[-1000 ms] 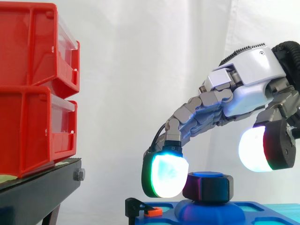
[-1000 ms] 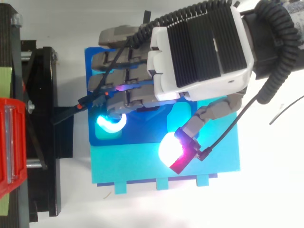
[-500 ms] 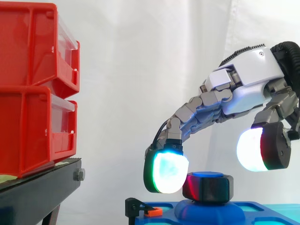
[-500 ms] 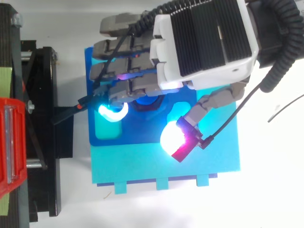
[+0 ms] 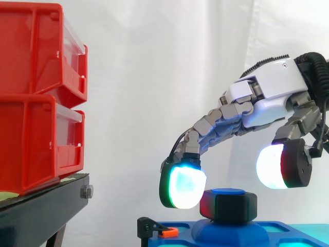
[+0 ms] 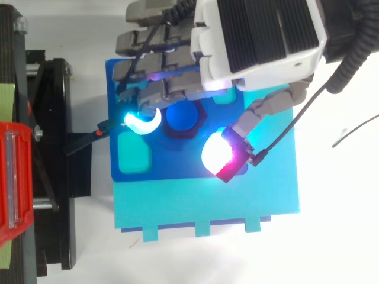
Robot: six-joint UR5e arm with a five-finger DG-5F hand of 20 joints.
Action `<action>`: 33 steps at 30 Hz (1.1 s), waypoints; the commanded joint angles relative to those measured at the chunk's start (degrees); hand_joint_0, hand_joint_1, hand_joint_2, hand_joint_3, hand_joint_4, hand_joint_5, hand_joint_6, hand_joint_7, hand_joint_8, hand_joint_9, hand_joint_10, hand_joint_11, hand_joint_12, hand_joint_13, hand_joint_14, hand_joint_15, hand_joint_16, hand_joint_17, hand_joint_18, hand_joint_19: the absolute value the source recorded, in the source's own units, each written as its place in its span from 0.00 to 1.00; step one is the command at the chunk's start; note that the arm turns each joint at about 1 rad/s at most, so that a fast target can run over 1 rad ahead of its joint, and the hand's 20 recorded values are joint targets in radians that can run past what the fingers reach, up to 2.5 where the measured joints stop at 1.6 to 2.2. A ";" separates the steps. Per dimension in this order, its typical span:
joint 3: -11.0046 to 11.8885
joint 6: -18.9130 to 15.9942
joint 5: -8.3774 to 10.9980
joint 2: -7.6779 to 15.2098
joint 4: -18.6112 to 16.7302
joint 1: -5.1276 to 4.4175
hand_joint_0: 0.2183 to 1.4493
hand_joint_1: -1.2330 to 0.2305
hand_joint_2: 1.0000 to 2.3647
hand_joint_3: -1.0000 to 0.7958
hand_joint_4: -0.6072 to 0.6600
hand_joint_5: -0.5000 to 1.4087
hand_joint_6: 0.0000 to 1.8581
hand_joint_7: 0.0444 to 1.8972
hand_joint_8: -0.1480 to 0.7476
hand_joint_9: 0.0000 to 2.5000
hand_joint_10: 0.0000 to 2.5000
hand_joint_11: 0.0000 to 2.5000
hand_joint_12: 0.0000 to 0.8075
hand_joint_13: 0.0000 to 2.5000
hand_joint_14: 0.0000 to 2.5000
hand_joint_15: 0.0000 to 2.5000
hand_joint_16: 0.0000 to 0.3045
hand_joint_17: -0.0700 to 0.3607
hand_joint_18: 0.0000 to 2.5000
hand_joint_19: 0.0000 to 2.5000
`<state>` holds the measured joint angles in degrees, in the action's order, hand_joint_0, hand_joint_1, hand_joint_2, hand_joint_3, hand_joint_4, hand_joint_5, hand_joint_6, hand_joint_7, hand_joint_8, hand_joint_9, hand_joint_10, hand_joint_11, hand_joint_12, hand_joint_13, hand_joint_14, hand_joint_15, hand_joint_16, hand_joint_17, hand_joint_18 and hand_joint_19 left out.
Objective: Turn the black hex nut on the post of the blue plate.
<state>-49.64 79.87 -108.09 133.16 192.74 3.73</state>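
On the blue plate [image 5: 280, 230] in the foreground, the black hex nut [image 5: 229, 206] sits on its blue-capped post [image 6: 182, 117] near the plate's middle, with a small orange-tipped clip [image 5: 163, 232] at the plate's left edge. The robot's hand [image 5: 272, 87] arches over the nut with fingers and thumb spread wide and gripping nothing. One glowing fingertip pad [image 5: 184, 186] hangs just beside the nut's left flank, while the thumb pad [image 5: 270, 165] floats above and to its right, well clear. To turn the nut cleanly, the hand likely needs to sink until both pads sit level with the hex faces, close on opposite flats, then twist about the post's axis without dragging sideways. Beyond, stacked red bins [image 5: 41, 98] rest on a black stand [image 5: 46, 206] before a white curtain [image 5: 154, 77].
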 commanded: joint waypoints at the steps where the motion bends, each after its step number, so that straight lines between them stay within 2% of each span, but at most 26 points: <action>1: -0.02 0.37 -0.54 0.00 0.00 0.57 0.19 0.46 0.00 0.28 0.59 0.15 0.27 0.37 0.37 0.12 0.00 0.00 0.39 0.11 0.00 0.04 0.16 0.41 0.00 0.07; 14: -0.02 1.60 -2.30 0.00 -0.08 2.15 0.19 0.46 0.00 0.28 0.59 0.15 0.27 0.37 0.37 0.13 0.00 0.00 0.39 0.11 0.00 0.04 0.16 0.41 0.00 0.07; 29: -0.02 1.69 -3.71 0.00 0.09 3.21 0.19 0.46 0.00 0.28 0.59 0.15 0.27 0.37 0.37 0.12 0.00 0.00 0.38 0.11 0.00 0.04 0.16 0.41 0.01 0.07; 33: -0.02 1.69 -4.67 -0.09 0.09 3.91 0.19 0.46 0.00 0.28 0.59 0.15 0.27 0.37 0.37 0.12 0.00 0.00 0.38 0.11 0.00 0.04 0.16 0.41 0.01 0.07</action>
<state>-49.65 81.56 -112.15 133.13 192.81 7.23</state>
